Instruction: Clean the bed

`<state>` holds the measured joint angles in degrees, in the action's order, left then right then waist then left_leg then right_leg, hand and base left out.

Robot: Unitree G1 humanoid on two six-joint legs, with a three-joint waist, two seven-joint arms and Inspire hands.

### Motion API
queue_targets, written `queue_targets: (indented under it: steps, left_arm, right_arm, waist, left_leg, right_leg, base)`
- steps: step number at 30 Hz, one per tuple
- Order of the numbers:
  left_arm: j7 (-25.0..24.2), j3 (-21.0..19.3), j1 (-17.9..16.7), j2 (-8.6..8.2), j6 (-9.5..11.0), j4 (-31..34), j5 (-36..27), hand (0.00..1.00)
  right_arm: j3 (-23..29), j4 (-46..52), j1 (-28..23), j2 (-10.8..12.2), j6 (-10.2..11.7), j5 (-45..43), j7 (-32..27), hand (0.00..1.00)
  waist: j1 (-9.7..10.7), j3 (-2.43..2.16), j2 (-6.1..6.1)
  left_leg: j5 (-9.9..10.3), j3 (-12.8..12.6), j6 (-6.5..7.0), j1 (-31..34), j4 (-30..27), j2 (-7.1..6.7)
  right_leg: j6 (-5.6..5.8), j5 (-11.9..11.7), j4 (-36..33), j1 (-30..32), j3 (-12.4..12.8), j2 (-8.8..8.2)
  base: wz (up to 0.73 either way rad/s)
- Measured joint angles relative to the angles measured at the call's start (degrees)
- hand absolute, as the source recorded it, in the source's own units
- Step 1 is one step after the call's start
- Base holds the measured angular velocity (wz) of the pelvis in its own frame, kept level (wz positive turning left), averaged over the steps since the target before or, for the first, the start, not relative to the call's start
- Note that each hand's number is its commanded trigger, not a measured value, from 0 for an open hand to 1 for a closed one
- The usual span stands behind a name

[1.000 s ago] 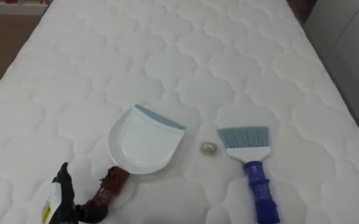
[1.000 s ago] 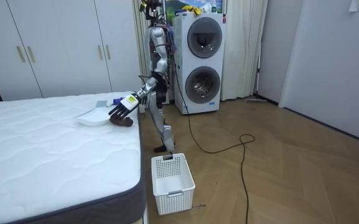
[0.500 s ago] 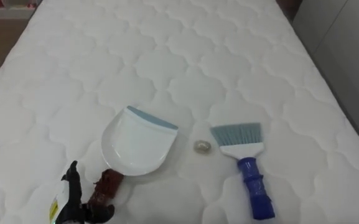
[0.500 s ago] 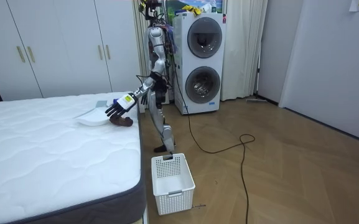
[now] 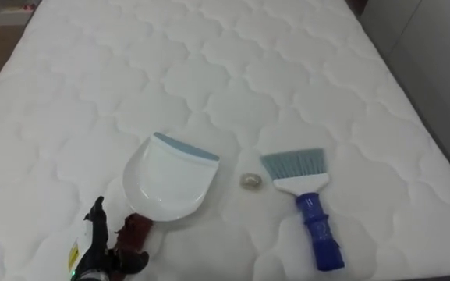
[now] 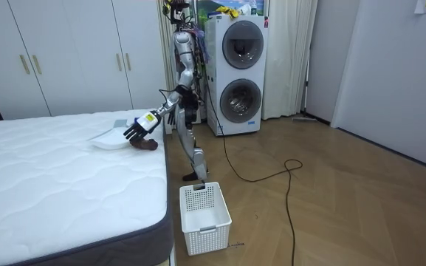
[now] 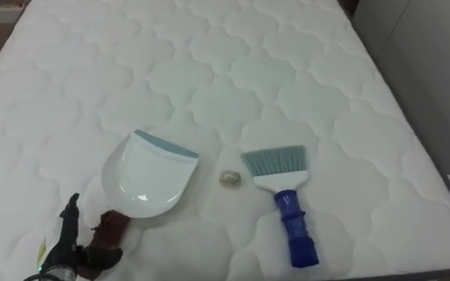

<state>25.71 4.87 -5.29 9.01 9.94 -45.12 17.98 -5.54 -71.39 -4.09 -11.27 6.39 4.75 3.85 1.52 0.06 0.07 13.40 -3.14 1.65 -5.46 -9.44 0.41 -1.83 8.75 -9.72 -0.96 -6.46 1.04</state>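
On the white mattress (image 5: 209,70), a small crumpled scrap (image 5: 249,181) lies between the dustpan (image 5: 168,183) at its nine o'clock and the brush (image 5: 306,203) at three. The left hand (image 5: 98,248) hovers with its fingers loosely spread by the dustpan's brown handle (image 5: 137,228). The pan is probably light, rigid plastic, best grasped there.

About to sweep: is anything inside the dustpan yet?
The dustpan looks empty inside, just bare white. The small scrap lies on the mattress beside it. The left hand covers the end of the handle.
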Motion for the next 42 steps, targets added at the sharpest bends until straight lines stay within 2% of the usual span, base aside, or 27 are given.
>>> queue_targets:
  steps: [7,11,25,30,42]
  left_arm:
    - [-0.54,1.10,1.19,0.03,0.00,-2.67,-1.68,0.00]
    - [-1.65,1.15,1.25,0.03,-0.04,-3.96,-1.71,0.00]
    - [-1.50,3.30,2.64,0.39,-0.03,-5.61,-2.82,0.00]
    - [-1.32,3.33,2.88,0.39,-0.03,-5.61,-2.80,0.00]
    - [0.91,3.22,4.84,0.60,0.27,-5.93,-2.81,0.00]
  right_arm:
    - [0.01,0.00,0.40,-0.01,-0.02,-0.31,-0.02,0.00]
    - [0.03,0.00,0.78,0.00,-0.04,-0.35,0.06,0.00]
    - [-0.16,-2.01,1.86,0.03,-0.09,0.31,-0.06,0.00]
    - [-2.10,-2.39,2.39,-0.02,-0.09,1.90,-0.07,0.00]
    - [-2.10,-2.36,2.81,-0.12,-0.12,3.02,-0.05,0.00]
  waist:
    - [0.07,0.07,0.13]
    - [1.31,0.13,0.29]
    - [1.56,0.19,0.39]
    - [1.71,0.20,0.36]
    - [2.00,0.47,0.57]
  left_leg:
    - [-0.01,0.00,0.01,1.01,-0.08,0.10]
    - [-0.01,0.22,0.00,1.87,-0.25,0.11]
    - [-0.03,-0.15,0.01,2.76,-0.27,0.13]
    - [-0.03,-0.81,0.00,2.86,-0.25,0.63]
    - [-0.03,-1.46,0.00,3.33,-0.24,0.72]
  right_leg:
    - [-0.09,-0.21,-0.05,0.97,-0.16,0.07]
    - [-0.18,-0.38,-0.04,1.73,-0.66,0.00]
    - [-0.18,-0.47,-0.10,2.64,-0.48,0.03]
    - [-0.20,-0.48,-0.15,2.92,-0.09,-0.02]
    - [-0.24,-0.51,-0.94,3.89,0.20,0.03]
  base:
    - [0.00]
    - [0.02]
    - [0.00]
    - [-0.04]
    - [-0.01]
